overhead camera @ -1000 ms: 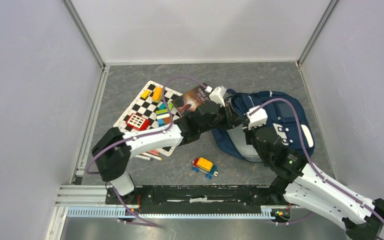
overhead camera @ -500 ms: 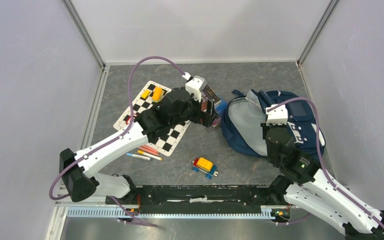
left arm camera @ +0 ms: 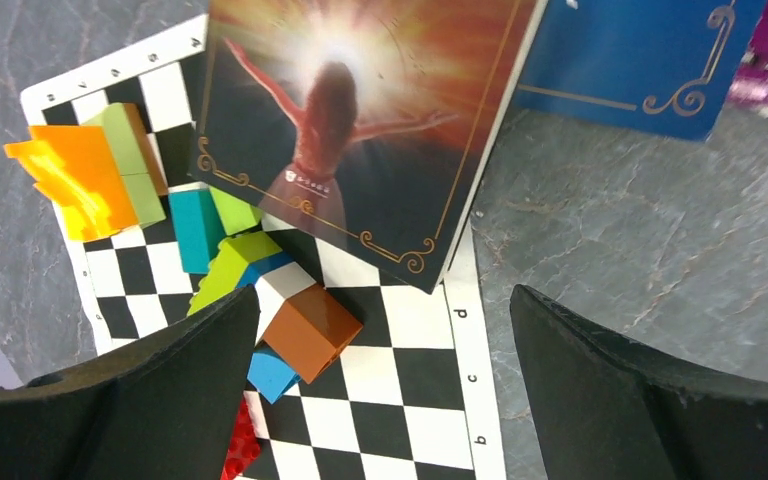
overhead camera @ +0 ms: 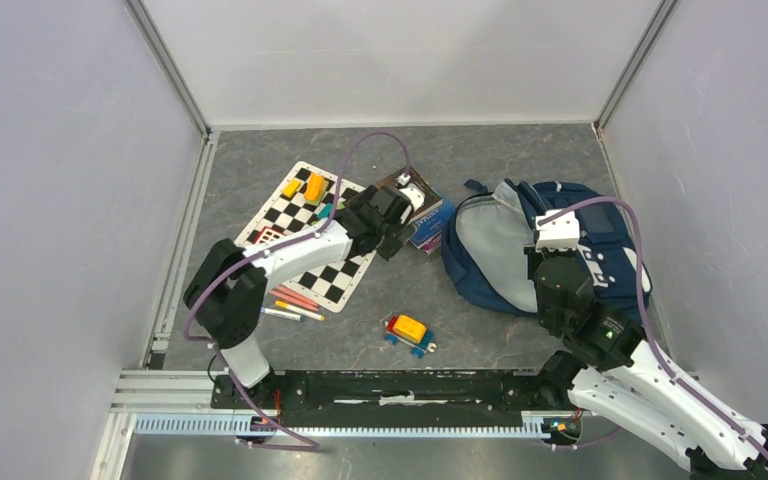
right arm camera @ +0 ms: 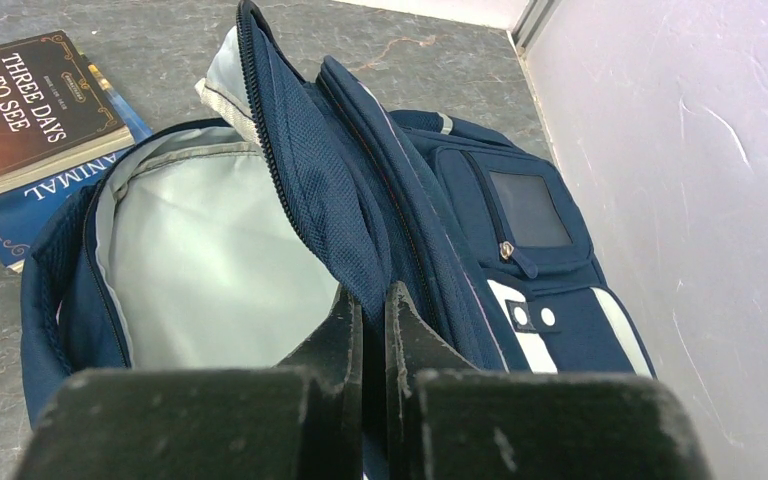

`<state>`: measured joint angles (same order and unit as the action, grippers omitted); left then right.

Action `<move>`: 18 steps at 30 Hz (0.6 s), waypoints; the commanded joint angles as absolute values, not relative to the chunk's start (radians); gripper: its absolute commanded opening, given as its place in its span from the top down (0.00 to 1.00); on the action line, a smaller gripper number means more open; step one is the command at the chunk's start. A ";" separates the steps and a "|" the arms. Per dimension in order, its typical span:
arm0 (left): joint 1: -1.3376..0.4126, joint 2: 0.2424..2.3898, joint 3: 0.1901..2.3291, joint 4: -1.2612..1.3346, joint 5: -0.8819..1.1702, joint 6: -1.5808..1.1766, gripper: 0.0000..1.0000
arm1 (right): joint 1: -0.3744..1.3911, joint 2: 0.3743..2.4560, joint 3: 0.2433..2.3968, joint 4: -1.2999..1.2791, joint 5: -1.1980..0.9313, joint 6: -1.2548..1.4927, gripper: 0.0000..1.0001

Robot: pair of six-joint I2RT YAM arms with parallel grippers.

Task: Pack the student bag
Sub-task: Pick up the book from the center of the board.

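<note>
The student bag (overhead camera: 600, 262) is a navy backpack lying at the right, unzipped, its pale grey lining (right arm camera: 210, 270) showing. My right gripper (right arm camera: 372, 300) is shut on the edge of the bag's navy flap and holds it up (overhead camera: 548, 258). My left gripper (left arm camera: 385, 330) hangs open and holds nothing; it is above the right edge of the chessboard (left arm camera: 410, 410), just short of a dark book with a red glowing cover (left arm camera: 360, 130). That book lies partly on a blue book (left arm camera: 640, 50), left of the bag's mouth (overhead camera: 426, 215).
Loose building blocks (overhead camera: 305, 188) lie on the chessboard (overhead camera: 290, 215), among them a brown one (left arm camera: 310, 330) beside my left finger. Coloured pens (overhead camera: 295, 305) lie off its near edge. A toy car (overhead camera: 409, 332) sits in front of the arms' base rail. Walls enclose the table.
My left gripper opened and let go of the bag's edge; the left arm drew back over the chessboard. The right gripper lifted the flap, showing the lining.
</note>
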<state>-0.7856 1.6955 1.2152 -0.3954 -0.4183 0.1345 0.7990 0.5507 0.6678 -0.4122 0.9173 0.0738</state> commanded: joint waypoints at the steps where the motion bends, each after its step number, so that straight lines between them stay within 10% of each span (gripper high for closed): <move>1: -0.787 1.730 1.203 -0.309 -0.428 0.262 0.00 | 0.795 0.540 0.728 -0.337 0.940 0.076 1.00; 18: -0.787 1.904 1.203 -0.142 -0.485 0.322 0.13 | 0.795 0.564 0.749 -0.336 0.936 0.063 1.00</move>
